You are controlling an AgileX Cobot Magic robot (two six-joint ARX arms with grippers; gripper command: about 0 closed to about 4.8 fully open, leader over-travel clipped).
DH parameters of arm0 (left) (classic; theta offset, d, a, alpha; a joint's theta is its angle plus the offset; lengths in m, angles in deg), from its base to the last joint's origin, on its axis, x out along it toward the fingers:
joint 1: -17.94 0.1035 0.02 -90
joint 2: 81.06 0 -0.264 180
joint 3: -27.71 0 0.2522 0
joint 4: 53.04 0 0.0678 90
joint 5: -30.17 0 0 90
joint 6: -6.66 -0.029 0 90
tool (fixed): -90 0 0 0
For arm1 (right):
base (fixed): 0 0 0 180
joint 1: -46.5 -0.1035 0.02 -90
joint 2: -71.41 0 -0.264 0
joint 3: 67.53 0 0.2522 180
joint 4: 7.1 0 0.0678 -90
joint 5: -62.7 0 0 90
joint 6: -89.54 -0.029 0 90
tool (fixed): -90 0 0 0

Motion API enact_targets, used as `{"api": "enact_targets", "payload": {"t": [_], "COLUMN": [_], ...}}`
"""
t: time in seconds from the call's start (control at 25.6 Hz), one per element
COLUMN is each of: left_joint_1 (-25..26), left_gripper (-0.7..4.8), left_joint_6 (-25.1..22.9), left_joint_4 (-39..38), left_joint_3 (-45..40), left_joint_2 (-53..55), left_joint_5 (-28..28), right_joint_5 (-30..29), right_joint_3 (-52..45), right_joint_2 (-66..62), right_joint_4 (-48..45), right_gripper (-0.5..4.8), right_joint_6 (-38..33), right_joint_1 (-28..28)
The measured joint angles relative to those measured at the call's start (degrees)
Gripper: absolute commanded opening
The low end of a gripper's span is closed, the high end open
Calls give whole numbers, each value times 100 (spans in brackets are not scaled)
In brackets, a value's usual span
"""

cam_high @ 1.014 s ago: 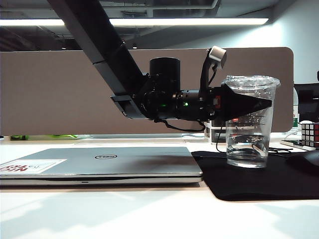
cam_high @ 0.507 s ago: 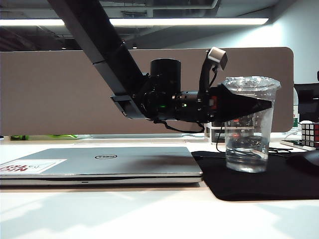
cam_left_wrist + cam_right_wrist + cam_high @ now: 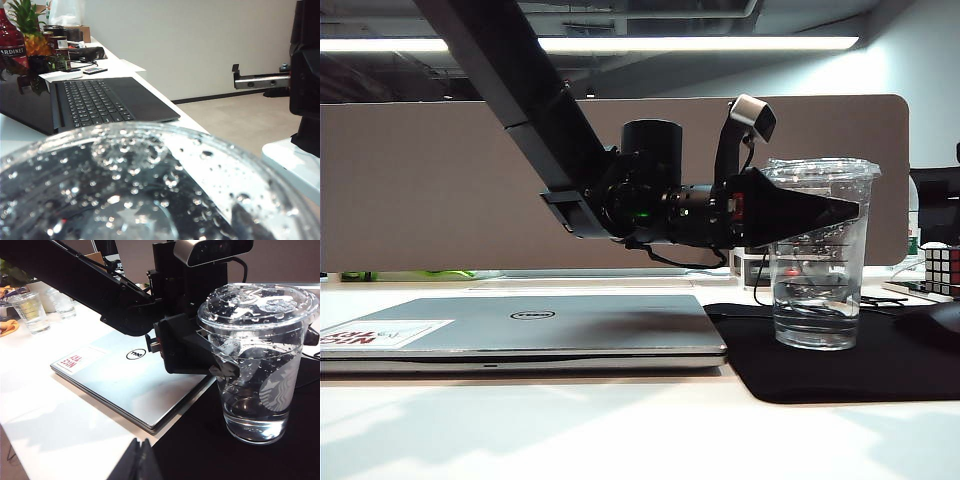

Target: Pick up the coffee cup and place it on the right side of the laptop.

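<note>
On the black mat, the coffee cup [image 3: 817, 255] holds a little clear liquid.

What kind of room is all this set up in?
Probably an open-plan office. A beige desk partition stands behind a white table holding a closed silver-grey Dell laptop and a black mouse mat, under long ceiling strip lights.

1. Tall clear plastic coffee cup [image 3: 817, 255] with a flat lid stands upright on the black mat, a little clear liquid inside.
2. Slim silver-grey Dell laptop [image 3: 520, 330] lies closed, just left of it.
</note>
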Motion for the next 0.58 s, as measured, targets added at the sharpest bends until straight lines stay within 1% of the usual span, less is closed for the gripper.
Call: {"api": "enact_targets", "payload": {"t": [0.19, 0.43, 0.58], "left_joint_1": [76, 234, 330], "left_gripper": [479, 479, 479], "left_joint_6": [0, 0, 0], "left_joint_4": [-20, -282, -476], "left_joint_3": [-2, -2, 0], "left_joint_2": [0, 0, 0], "left_joint_5": [107, 295, 531], "right_joint_5": [-11, -24, -24], "right_joint_3": [0, 0, 0], "right_joint_2": [0, 0, 0], "right_joint_4": [0, 0, 0], "right_gripper": [-1, -1, -1], "right_joint_6": [101, 118, 140], "right_joint_1": [0, 0, 0]}}
